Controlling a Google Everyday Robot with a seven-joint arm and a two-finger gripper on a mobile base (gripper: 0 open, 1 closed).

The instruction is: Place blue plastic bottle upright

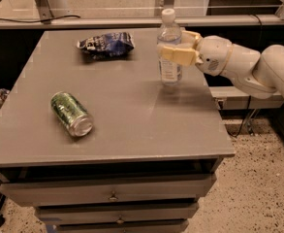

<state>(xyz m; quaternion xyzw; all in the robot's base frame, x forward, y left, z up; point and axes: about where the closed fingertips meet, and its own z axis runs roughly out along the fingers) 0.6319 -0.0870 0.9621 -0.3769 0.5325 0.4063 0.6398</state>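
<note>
Pincer (173,46) clasps upright blue plastic bottle (169,73) — over table (132,123).

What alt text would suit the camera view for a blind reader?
The pincer holds the blue plastic bottle upright toward the back of a grey table. A green can lies on its side nearer the front; a dark snack bag lies at the back.

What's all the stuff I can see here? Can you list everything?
blue plastic bottle: one, clear pale blue with white cap, upright at the table's back right
can: one, green, lying on its side, front left
snack bag: one, dark blue and white, at the back
table: one, grey, middle of view
drawers: grey, stacked under the tabletop
arm: one, white, reaching in from the right
gripper: one, cream, shut around the bottle's middle
</note>
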